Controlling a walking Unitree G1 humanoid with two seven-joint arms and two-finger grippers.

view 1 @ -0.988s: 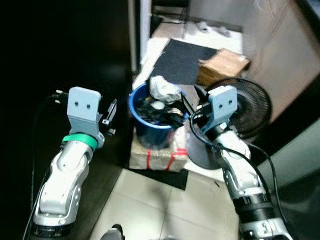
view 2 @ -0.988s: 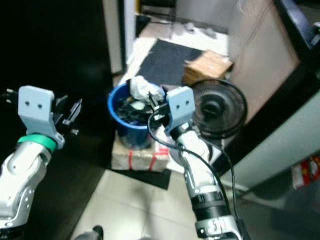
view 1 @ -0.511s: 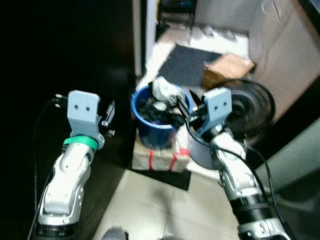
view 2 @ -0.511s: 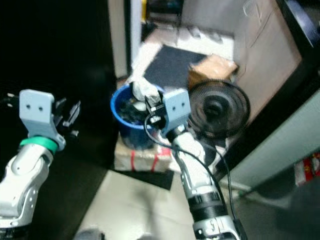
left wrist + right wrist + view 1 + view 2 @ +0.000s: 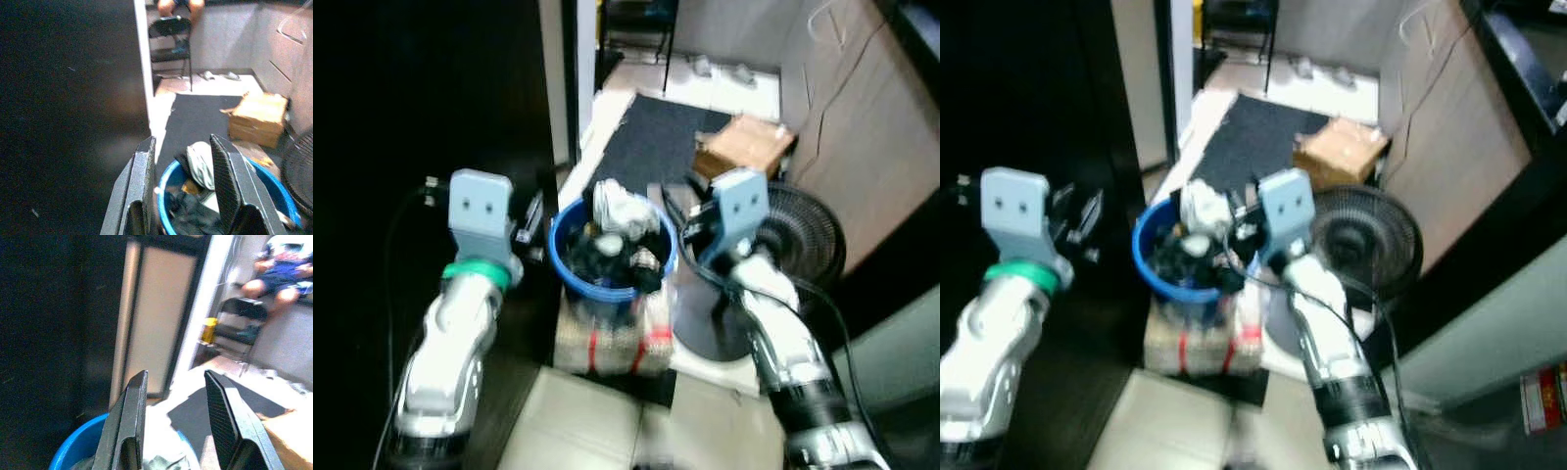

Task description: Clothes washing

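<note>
Left eye view; blue bucket (image 5: 607,269) holds clothes (image 5: 617,211); both jaws parted

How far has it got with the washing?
Barely begun, by the look of it. The clothes are gathered in the blue bucket in front of the robot. The left gripper and right gripper are raised beside the bucket, both open, holding nothing. Lifting the clothes out and washing them remains.

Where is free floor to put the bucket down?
Free: the dark mat beyond the blue bucket, and pale tiles before the wrapped block. Crowded: right of the bucket, with the fan and cardboard box.
</note>
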